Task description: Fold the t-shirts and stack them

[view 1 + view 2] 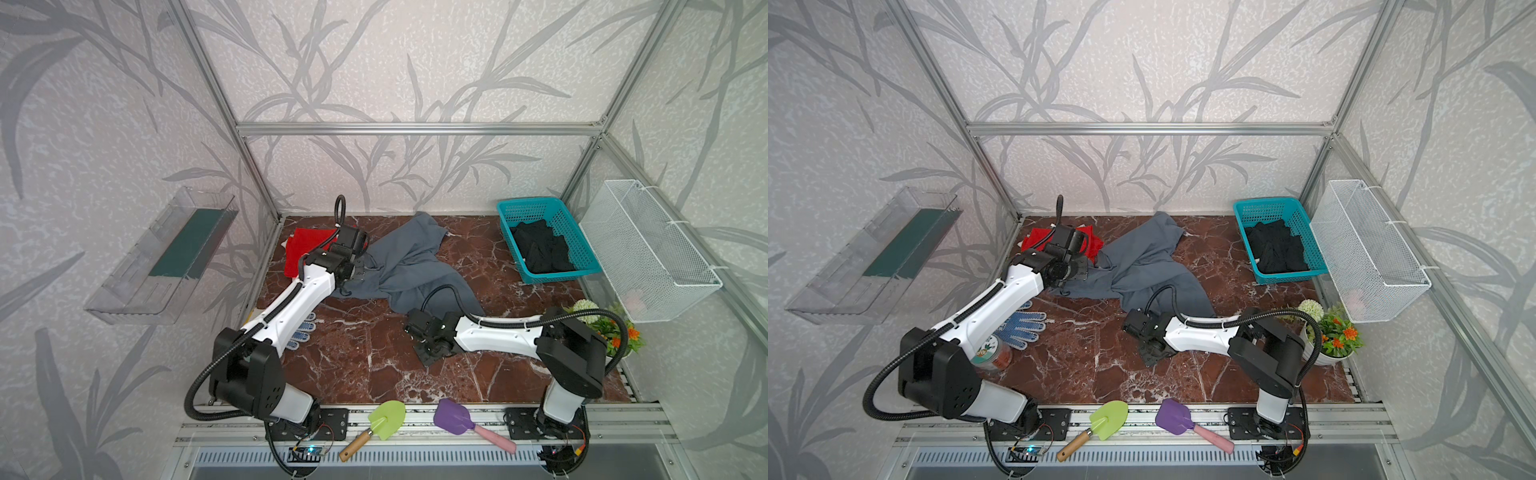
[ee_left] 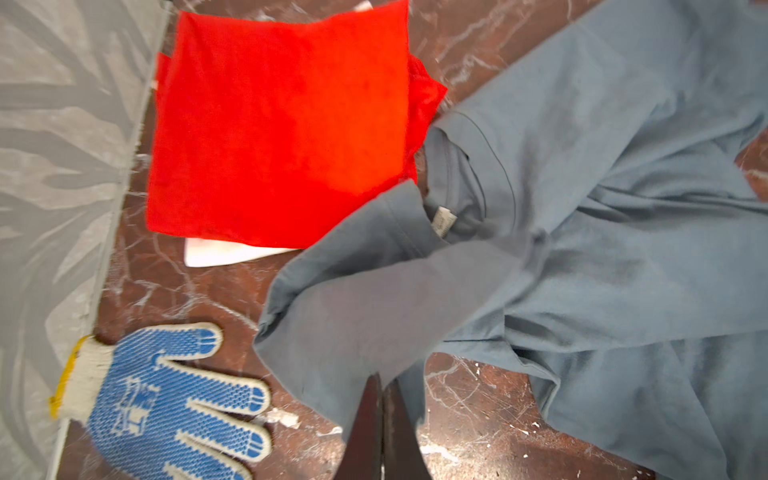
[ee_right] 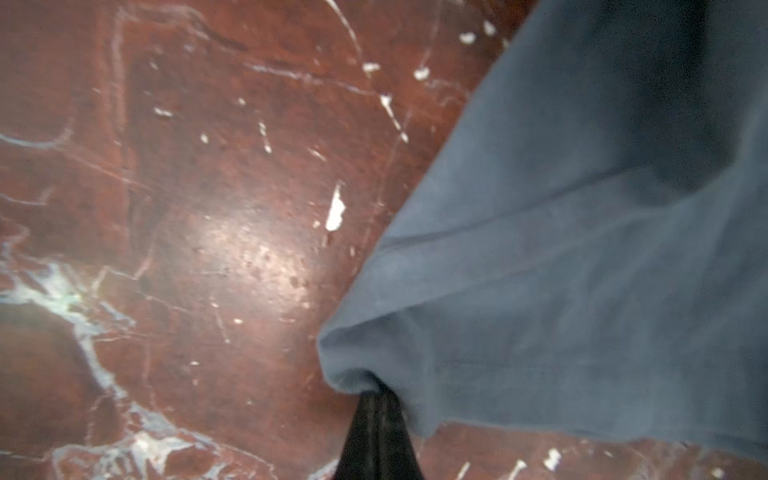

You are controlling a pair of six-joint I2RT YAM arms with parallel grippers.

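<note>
My left hand is pressing together on a fold of the grey-blue t-shirt near its collar. In both top views the cloth is spreading from that hand toward 3 o'clock. My right hand is pinching a hem corner of the same shirt, with the cloth running from it toward 12 o'clock. The red t-shirt is lying folded on the counter, at 10 o'clock of the left hand, touching the grey-blue collar. The black t-shirt is sitting bunched in the teal basket, at 2 o'clock, well apart from both hands.
</note>
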